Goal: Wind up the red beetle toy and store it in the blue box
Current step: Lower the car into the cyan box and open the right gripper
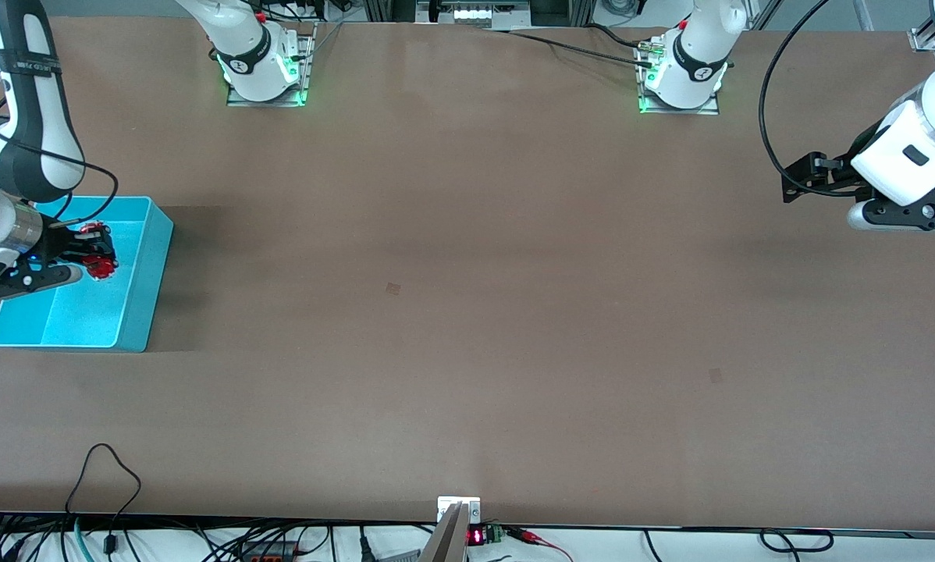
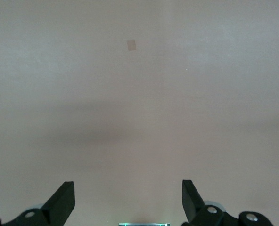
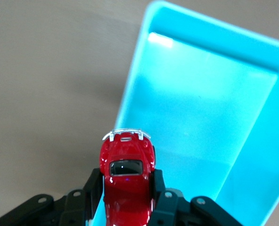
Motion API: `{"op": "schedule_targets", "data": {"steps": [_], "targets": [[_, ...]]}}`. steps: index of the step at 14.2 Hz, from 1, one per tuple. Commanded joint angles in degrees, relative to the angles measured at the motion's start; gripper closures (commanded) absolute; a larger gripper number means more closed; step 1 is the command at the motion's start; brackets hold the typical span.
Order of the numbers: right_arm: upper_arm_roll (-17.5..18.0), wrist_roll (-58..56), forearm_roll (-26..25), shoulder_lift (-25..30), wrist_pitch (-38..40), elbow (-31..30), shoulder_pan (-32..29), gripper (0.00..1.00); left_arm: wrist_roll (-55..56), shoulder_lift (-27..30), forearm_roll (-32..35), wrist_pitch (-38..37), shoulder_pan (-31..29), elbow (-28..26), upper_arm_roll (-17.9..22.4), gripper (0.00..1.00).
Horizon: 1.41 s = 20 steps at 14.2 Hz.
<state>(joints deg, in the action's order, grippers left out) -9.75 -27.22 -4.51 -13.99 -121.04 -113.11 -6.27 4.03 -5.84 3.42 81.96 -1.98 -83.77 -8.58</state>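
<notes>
Pinching the red beetle toy [image 3: 127,179] by its flanks, my right gripper [image 1: 85,254] hangs over the blue box [image 1: 143,300], the toy's nose above one wall's rim. Releasing here, I judge it could clip that rim and tumble onto the table. Left gripper [image 2: 128,201] waits, jaws spread, over bare table at its own end.

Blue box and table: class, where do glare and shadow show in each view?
Right wrist view: a bright glare patch on the blue box floor, above the red beetle toy. Front view: the box casts a dark shadow on the table. Left wrist view: a soft shadow band crosses the table.
</notes>
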Motion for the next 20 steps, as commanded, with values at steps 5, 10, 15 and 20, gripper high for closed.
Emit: {"op": "schedule_targets", "data": {"steps": [5, 10, 15, 20], "targets": [[-4.5, 1.5, 0.2, -1.8, -15.9, -9.8, -0.2, 1.0, -0.4, 0.1, 1.3, -4.0, 0.0, 1.0, -0.5, 0.0], [-6.9, 1.6, 0.3, -3.8, -19.8, -12.4, -0.3, 1.0, -0.3, -0.1, 1.5, -3.6, -0.2, 0.8, -0.2, 0.0], [-8.8, 1.6, 0.5, -6.4, -19.9, -12.9, -0.4, 1.0, -0.3, 0.0, 3.4, -2.7, -0.3, 0.7, -0.5, 0.0], [-9.0, 3.0, 0.6, -8.7, -20.0, -12.7, -0.8, 0.99, -0.3, 0.1, 3.5, -2.5, -0.2, 0.6, -0.6, 0.0]]}}
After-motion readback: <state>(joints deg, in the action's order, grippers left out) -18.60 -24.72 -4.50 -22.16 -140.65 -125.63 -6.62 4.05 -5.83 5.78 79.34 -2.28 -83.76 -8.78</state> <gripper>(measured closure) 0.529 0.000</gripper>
